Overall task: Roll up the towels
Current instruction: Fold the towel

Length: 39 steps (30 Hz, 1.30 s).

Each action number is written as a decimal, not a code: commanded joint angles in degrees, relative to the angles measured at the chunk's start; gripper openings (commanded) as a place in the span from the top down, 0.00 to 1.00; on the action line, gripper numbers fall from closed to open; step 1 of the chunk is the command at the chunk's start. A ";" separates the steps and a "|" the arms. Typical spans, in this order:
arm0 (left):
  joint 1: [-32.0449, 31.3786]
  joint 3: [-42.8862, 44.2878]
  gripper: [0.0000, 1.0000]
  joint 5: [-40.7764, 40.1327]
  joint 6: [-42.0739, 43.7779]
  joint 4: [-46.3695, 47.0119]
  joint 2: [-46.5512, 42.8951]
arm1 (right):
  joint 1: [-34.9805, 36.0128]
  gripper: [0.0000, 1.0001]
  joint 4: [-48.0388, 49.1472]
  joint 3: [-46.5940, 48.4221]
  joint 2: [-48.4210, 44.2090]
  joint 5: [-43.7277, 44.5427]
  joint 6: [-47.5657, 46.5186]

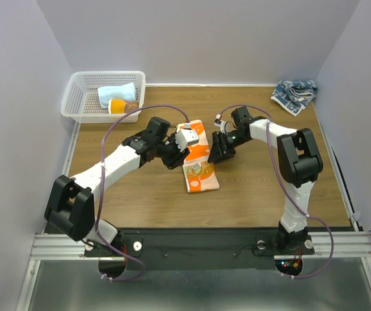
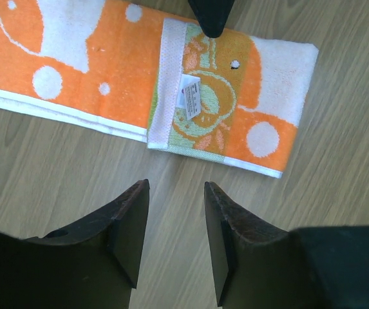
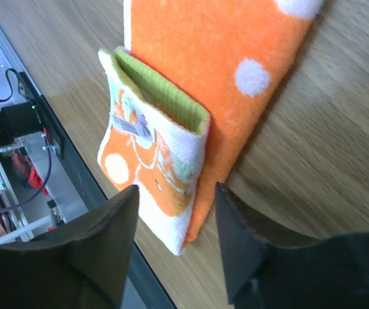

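Observation:
The white-and-orange print towel (image 1: pixel 198 161) lies as a long folded strip mid-table, its near end turned over once, showing a green edge (image 3: pixel 165 96) and a label. My left gripper (image 1: pixel 174 157) is open and empty over bare wood just left of the strip; in its wrist view (image 2: pixel 176 187) the folded end (image 2: pixel 229 96) lies ahead. My right gripper (image 1: pixel 218 153) is open at the strip's right side; in its wrist view (image 3: pixel 176 190) the folded end's corner (image 3: pixel 171 193) shows between the jaws. The dark-blue-and-white towel (image 1: pixel 294 94) lies crumpled at the back right.
A white mesh basket (image 1: pixel 75 97) stands at the back left, holding a light blue rolled cloth (image 1: pixel 117 92) and an orange roll (image 1: pixel 119 105). Grey walls close the table on three sides. The dark front rail (image 1: pixel 191 243) runs along the near edge.

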 commanded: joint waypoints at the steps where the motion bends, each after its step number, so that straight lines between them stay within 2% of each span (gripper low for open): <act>1: -0.10 -0.94 0.49 1.29 -0.93 2.24 -3.15 | 1.51 0.47 2.70 3.41 0.82 -0.47 0.64; 18: -0.10 -1.47 0.49 1.02 -0.85 2.60 -3.33 | 2.30 0.51 2.97 5.17 3.19 3.13 2.13; 21: -0.10 -1.39 0.49 1.11 -0.85 2.68 -3.16 | 2.30 0.66 2.97 5.17 3.55 1.99 2.22; 24: -0.10 -1.39 0.49 1.28 -0.85 2.68 -3.33 | 2.21 0.91 2.97 4.91 2.15 0.59 2.22; 26: -0.10 -1.65 0.49 1.46 -0.85 2.69 -3.51 | 2.30 0.98 2.97 4.12 0.83 -0.20 2.31; 33: -0.10 -2.09 0.49 2.08 -0.85 2.77 -3.68 | 2.21 0.99 3.32 0.87 -4.53 0.49 1.61; 39: -0.36 -3.05 0.49 2.43 1.43 2.86 -3.33 | 2.21 0.99 3.76 -0.10 -3.14 1.99 1.43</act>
